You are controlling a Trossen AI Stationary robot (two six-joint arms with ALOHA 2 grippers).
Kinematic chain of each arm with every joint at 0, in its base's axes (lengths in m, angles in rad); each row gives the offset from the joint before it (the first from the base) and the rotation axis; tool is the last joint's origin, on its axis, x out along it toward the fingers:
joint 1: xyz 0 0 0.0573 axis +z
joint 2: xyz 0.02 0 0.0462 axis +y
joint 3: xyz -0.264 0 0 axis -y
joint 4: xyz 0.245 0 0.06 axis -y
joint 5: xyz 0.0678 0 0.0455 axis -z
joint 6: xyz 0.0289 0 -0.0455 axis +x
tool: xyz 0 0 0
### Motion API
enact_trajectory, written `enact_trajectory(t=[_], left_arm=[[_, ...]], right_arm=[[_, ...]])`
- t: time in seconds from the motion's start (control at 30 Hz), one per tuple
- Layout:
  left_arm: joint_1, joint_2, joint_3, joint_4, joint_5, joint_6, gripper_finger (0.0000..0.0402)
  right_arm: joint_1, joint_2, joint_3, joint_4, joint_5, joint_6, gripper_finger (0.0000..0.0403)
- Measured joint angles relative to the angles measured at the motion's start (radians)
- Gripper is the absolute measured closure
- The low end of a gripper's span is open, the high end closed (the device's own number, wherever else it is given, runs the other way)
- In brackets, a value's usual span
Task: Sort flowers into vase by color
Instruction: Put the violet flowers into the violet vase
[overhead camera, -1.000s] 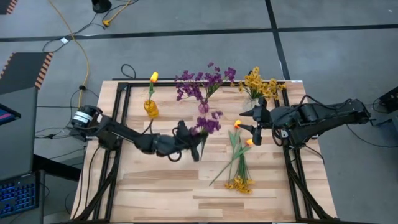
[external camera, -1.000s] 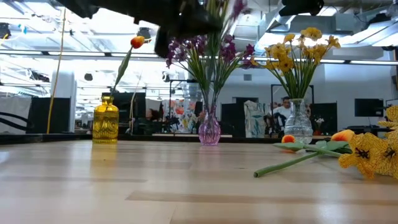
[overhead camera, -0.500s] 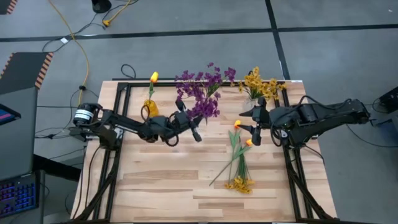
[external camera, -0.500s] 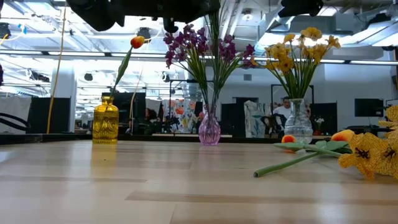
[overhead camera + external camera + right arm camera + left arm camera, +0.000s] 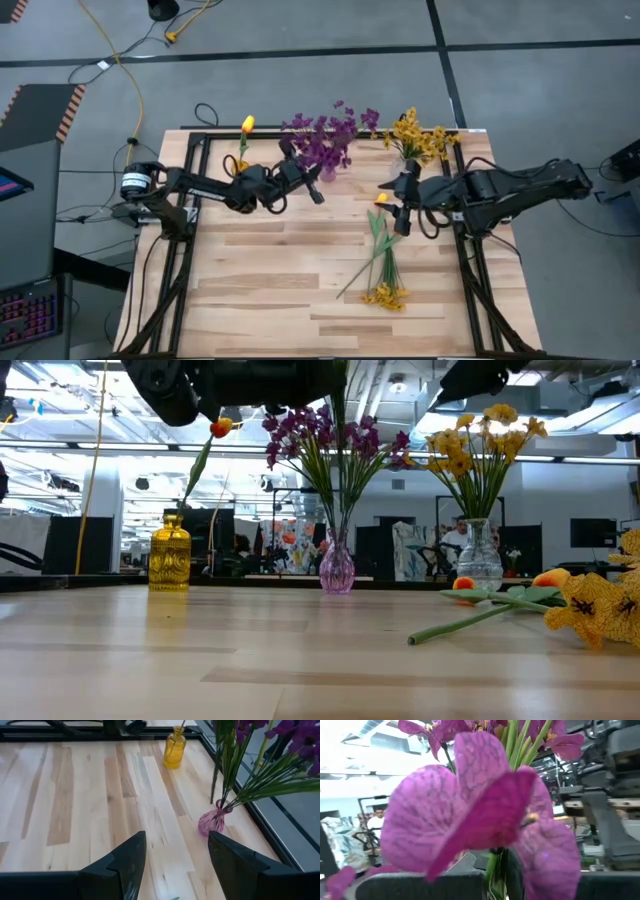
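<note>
My left gripper (image 5: 308,182) is shut on a purple sprig (image 5: 485,815) right beside the purple vase (image 5: 327,172), which holds several purple sprigs. The sprig's blossom fills the left wrist view. In the right wrist view its stem (image 5: 214,770) hangs straight down, with the lower end close by the vase's (image 5: 212,822) neck. My right gripper (image 5: 400,208) is open above the loose flowers (image 5: 380,250) lying flat on the table: orange tulip buds (image 5: 380,198) and a yellow cluster (image 5: 385,295). The yellow vase (image 5: 242,172) holds one tulip, and the clear vase (image 5: 480,565) holds yellow sprigs. My left gripper pinches the purple sprig by its green stem (image 5: 492,867), just below the blossom, between its two fingers. The sprig is lifted clear of the table and hangs roughly upright, blossom above the fingers and stem trailing down beside the purple vase.
A black frame (image 5: 195,200) runs along the table's left, right and far edges. All three vases stand in a row near the far edge. Bare wood (image 5: 270,280) lies across the near half. People and equipment show in the room beyond.
My left gripper has carried the purple sprig from mid-table toward the far edge, up to the purple vase, so that its blossom now sits among the bouquet. My right gripper has shifted slightly toward the table's left, over the tulip buds.
</note>
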Motion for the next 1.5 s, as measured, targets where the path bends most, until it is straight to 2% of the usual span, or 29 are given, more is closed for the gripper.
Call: enact_trajectory(t=[0.23, 0.37, 0.6, 0.87, 1.13, 1.5], left_arm=[[0.056, 0.000, 0.000, 0.005, 0.054, -0.020, 0.0391], [0.072, 0.042, 0.001, 0.026, 0.084, -0.028, 0.0391], [0.071, 0.149, 0.042, 0.097, 0.062, 0.017, 0.0391], [0.066, 0.142, 0.093, 0.086, 0.058, 0.032, 0.0391], [0.045, 0.140, 0.097, 0.061, -0.070, 0.105, 0.0391], [0.015, 0.139, 0.097, 0.062, -0.095, 0.134, 0.0391]], right_arm=[[-0.028, 0.030, 0.000, 0.014, 0.007, -0.001, 0.0164], [-0.043, 0.036, 0.000, 0.033, 0.011, -0.004, 0.0164], [-0.053, 0.037, 0.000, 0.029, 0.011, -0.009, 0.0164], [-0.053, 0.037, 0.000, 0.026, 0.012, -0.009, 0.0164], [-0.053, 0.037, 0.000, 0.022, 0.011, -0.009, 0.0164], [-0.053, 0.037, 0.000, 0.022, 0.012, -0.009, 0.0164]])
